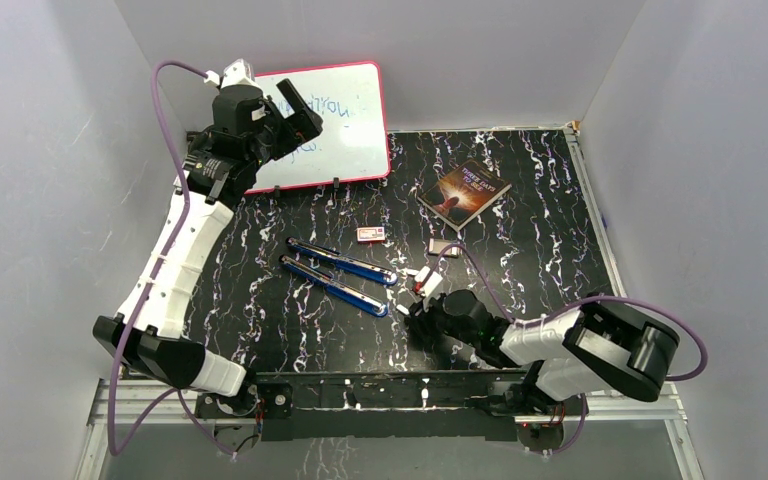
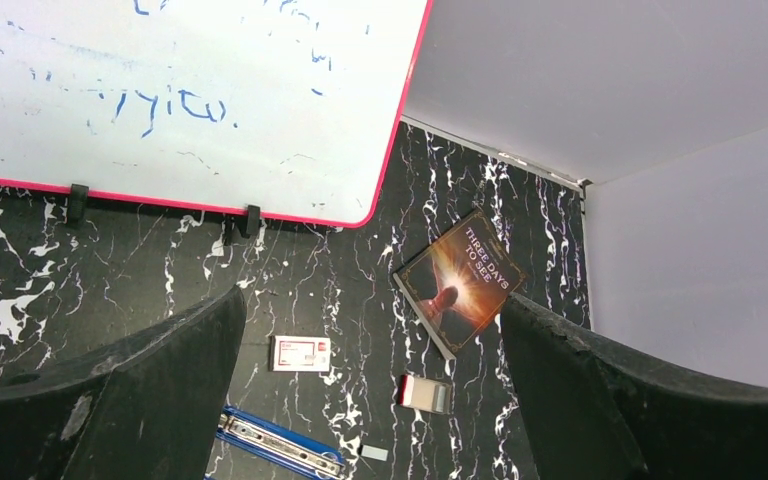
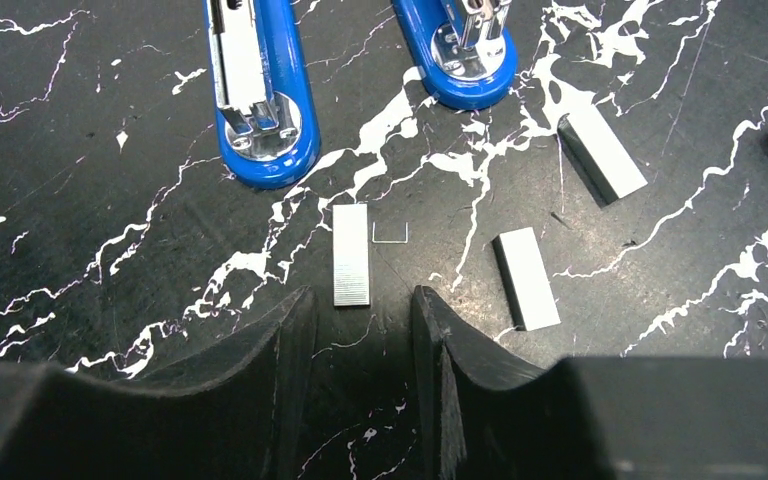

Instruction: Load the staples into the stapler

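Two long blue staplers lie side by side on the black marbled table, with their metal magazines facing up. Three silvery strips of staples (image 3: 351, 255) (image 3: 526, 277) (image 3: 602, 153) lie flat near their ends, and a single loose staple (image 3: 390, 233) is beside the nearest strip. My right gripper (image 3: 360, 295) is low over the table, open, with nothing between its fingers; the nearest strip lies just ahead of the tips. My left gripper (image 2: 370, 300) is raised high at the back left, wide open and empty.
A pink-framed whiteboard (image 1: 335, 125) leans at the back left. A book (image 1: 465, 192) lies at the back right. A small white box with a red label (image 1: 370, 235) and an open staple tray (image 1: 442, 246) sit between the book and the staplers. Grey walls enclose the table.
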{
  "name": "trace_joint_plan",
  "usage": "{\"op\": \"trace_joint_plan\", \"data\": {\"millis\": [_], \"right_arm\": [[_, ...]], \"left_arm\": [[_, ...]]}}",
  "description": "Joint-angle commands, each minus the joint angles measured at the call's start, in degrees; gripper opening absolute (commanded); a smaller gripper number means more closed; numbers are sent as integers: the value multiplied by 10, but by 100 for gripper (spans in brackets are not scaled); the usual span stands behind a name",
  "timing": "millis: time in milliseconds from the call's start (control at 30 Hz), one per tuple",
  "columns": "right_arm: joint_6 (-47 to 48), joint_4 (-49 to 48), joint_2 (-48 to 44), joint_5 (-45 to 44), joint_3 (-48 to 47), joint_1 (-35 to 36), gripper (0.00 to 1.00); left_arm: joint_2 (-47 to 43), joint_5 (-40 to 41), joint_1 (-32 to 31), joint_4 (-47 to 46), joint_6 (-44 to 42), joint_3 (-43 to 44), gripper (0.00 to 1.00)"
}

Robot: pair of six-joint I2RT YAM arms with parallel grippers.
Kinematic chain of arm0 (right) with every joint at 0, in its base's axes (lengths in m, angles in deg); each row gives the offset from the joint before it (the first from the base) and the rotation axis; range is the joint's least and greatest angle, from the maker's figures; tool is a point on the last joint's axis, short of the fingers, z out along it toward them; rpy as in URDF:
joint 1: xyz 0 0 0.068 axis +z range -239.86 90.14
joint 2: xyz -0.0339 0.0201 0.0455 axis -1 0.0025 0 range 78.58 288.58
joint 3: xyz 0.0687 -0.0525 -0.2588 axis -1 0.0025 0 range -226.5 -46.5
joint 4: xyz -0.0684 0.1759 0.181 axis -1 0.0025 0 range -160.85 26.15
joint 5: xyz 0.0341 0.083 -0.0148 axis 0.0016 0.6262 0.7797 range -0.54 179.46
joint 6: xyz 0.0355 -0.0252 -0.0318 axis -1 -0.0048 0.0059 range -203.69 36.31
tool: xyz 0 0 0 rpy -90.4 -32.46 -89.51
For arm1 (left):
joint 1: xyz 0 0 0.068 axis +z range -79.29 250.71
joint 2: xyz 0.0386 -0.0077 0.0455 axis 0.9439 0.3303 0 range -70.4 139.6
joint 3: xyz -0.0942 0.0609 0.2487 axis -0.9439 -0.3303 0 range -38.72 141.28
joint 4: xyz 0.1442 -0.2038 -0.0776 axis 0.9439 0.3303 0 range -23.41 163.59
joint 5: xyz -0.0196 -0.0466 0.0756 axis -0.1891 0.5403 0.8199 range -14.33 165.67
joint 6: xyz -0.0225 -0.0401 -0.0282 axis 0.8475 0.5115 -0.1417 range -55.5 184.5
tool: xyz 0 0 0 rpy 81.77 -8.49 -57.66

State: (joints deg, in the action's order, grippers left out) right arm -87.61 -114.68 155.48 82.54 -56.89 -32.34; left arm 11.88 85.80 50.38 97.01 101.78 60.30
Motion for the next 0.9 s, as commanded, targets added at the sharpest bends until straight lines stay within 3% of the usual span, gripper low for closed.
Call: {"op": "trace_joint_plan", "data": {"millis": [0,267,633,867], "right_arm": [[11,11,22,8,-10,3,46],[15,9,38,19,-15,3,37],[17,23,36,34,-25,3,11],[11,53,-34,25,-25,2,2]], "left_arm": [[-22,5,3,-8,-3,1,98],[-36,10,3,-17,-7,-10,98],[-53,22,4,-27,-12,-23,98],[-57,23,4,-33,-12,-28,98]]}}
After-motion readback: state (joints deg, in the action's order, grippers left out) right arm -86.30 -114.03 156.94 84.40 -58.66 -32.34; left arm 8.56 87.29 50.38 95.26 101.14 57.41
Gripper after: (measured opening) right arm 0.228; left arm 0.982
